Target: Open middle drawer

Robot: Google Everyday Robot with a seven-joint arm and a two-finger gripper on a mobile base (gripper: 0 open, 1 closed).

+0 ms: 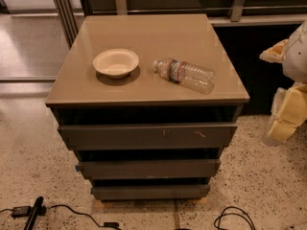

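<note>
Risk of the wrong front being caught while the middle drawer (148,168) is shut

The gripper (287,113) is seen at the right edge of the camera view, well apart from the cabinet (144,32); it is wide open. The middle drawer is set between the scratched top drawer front (144,136) and the lowest drawer front (151,192). No handle is offered, so a hold would probably have to be found at its thin upper edge, in the dark gap. If the height is misjudged, a neighbouring front could be pulled instead, or the hold lost by slipping. If the cabinet is jolted, the bottle (184,74) lying on its side beside the bowl (116,62) could be sent rolling off.
</note>
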